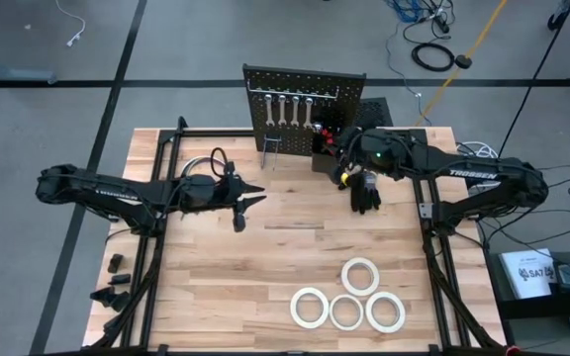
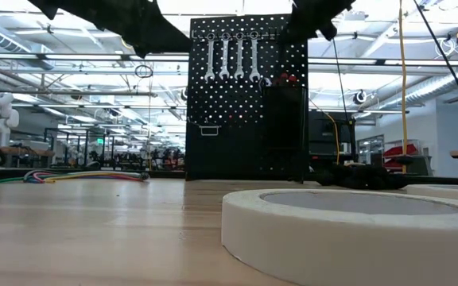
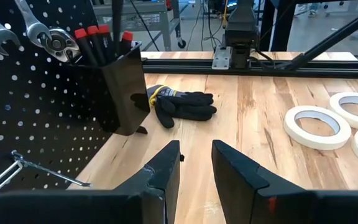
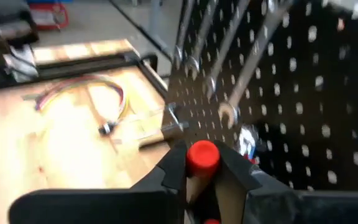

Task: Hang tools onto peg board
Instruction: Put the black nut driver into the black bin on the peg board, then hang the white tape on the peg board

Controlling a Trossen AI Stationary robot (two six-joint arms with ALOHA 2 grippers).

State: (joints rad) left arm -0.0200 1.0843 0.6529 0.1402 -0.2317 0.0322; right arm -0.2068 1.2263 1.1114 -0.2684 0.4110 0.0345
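The black peg board (image 1: 305, 104) stands upright at the table's far edge, with silver wrenches (image 1: 290, 107) hanging from hooks along its top. A black bin (image 3: 114, 87) on its front holds several red-handled tools (image 3: 95, 34). My right gripper (image 4: 202, 163) hovers just in front of the board, near the bin (image 1: 327, 148), shut on a red-handled tool (image 4: 202, 155). My left gripper (image 3: 196, 168) is open with nothing between its fingers, above the table left of the board (image 1: 250, 198). Several white tape rolls (image 1: 349, 297) lie flat near the front right. My right gripper pinches a red-handled tool between its two fingers. The handle's red end (image 4: 202, 155) sticks out at the fingertips. The fingers hide the rest of the tool. The fingers point slanting down toward the peg board's front (image 4: 303, 93).
A black glove (image 1: 364, 190) lies on the table right of the bin, below my right arm. A bare wire hook (image 3: 36, 168) sticks out low on the board's left part. Coloured cables (image 4: 86, 93) lie at the table's left. Bare wood (image 1: 265, 257) spans the table's middle.
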